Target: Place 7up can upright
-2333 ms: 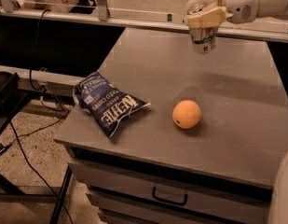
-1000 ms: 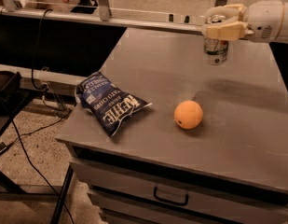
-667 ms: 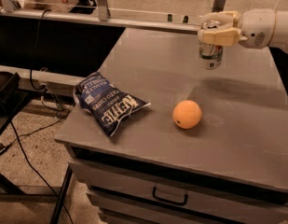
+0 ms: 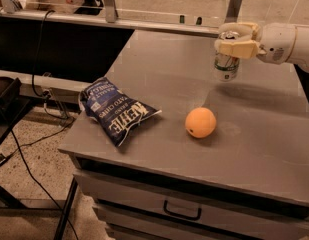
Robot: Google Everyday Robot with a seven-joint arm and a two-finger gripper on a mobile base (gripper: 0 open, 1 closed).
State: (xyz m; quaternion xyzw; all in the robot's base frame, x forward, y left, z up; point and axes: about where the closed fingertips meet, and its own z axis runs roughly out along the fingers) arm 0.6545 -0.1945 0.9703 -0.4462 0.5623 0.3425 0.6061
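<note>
The gripper [image 4: 237, 40] sits slightly lower than before, clamped on the upright 7up can [image 4: 227, 68]. It hides part of the can.

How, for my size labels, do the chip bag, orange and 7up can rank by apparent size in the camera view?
1. Chip bag, clearly largest.
2-3. Orange and 7up can look alike; the can is farther back, its top visible between the fingers gripping it at rear right.
</note>
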